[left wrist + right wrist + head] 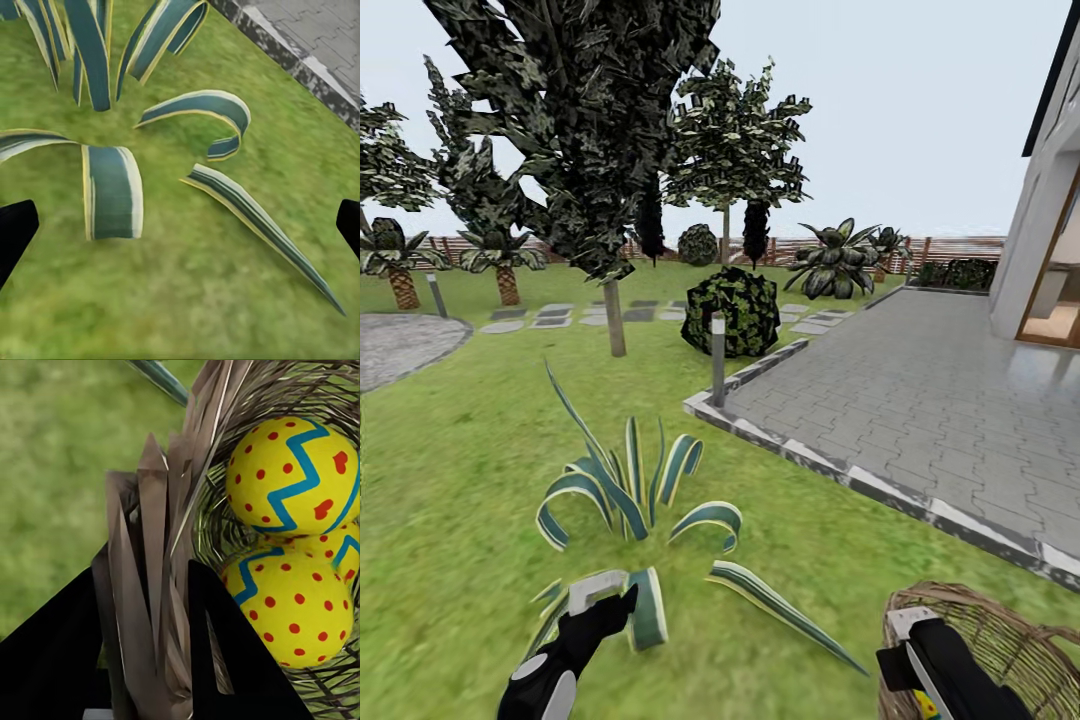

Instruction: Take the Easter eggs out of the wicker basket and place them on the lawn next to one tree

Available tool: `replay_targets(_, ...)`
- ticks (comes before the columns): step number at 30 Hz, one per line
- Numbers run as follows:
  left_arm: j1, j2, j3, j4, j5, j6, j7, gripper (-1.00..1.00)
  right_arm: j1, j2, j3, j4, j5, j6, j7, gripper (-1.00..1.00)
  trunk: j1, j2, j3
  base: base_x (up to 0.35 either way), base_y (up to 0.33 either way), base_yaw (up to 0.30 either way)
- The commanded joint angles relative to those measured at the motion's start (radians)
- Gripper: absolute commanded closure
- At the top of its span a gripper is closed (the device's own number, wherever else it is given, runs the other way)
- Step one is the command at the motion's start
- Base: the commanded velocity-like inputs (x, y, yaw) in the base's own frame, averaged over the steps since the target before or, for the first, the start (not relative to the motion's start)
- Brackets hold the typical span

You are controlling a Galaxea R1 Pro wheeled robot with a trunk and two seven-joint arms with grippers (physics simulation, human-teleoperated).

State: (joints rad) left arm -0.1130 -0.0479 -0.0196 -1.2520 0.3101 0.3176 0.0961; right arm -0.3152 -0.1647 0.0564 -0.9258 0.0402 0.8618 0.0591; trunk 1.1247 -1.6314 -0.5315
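Where the lawn (450, 480) meets grey paving (920, 400), a striped-leaf plant (625, 490) is seen at twelve o'clock and the tree (615, 315) beyond. The wicker basket (1000, 625) sits at one to two o'clock. The left gripper (180, 225) is spread wide over grass, empty. The right gripper (142, 615) is seen straddling the basket rim; its grip cannot be told. Three Easter eggs (296, 476) are shown inside.
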Motion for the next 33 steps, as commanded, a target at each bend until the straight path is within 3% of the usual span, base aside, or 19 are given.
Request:
replay_targets(1, 0.0, 0.0, -0.002, -0.001, 0.011, 0.004, 0.008, -1.0, -0.001, -0.001, 0.002, -0.002, 0.012, 0.005, 0.005, 1.0, 0.0, -0.001, -0.001, 0.0, 0.316, 0.0)
replay_targets(33, 0.0, 0.0, -0.002, 0.0, 0.009, 0.005, 0.008, -1.0, -0.001, 0.002, 0.002, -0.005, 0.012, 0.005, 0.005, 1.0, 0.0, -0.001, -0.001, 0.0, 0.334, 0.0)
